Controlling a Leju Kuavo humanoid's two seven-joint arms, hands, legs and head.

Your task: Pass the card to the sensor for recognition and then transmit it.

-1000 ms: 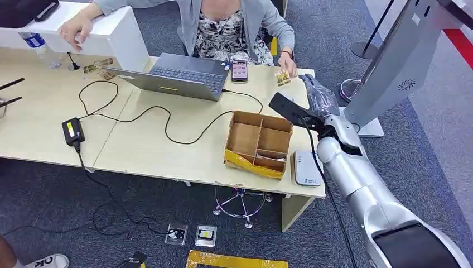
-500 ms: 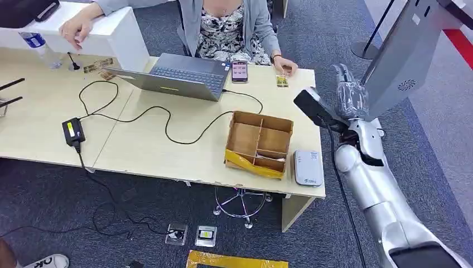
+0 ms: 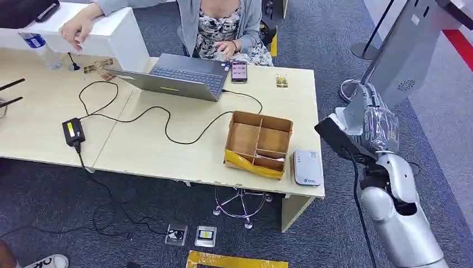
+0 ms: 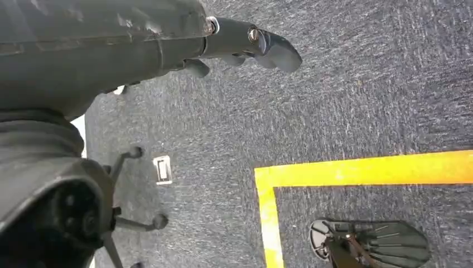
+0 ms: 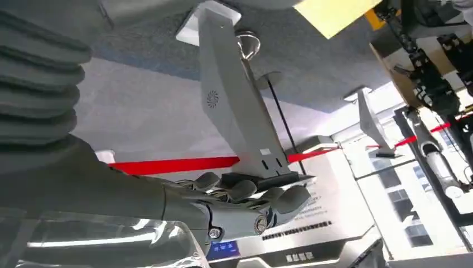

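1. Plastic-wrapped, the right hand [image 3: 379, 125] hung off the table's [image 3: 167, 151] end beside the kiosk [image 3: 399, 61], with its fingers [image 5: 245, 195] spread and holding nothing I could see.
2. The card [image 3: 281, 81] lay on the far corner, well apart from that hand. The sensor [image 3: 307, 167] sat beside the box [image 3: 259, 142].
3. The left hand [image 4: 223, 44] hung over the carpet, and it was spread open.
4. To do this well, I'd say it should stay open as it comes down over the card, pinch its edge, then carry it level to the sensor.

Open laptop [image 3: 177, 76] near a phone [image 3: 239, 70]; divided cardboard box [image 3: 260, 143] beside; black adapter [image 3: 73, 132] well apart.
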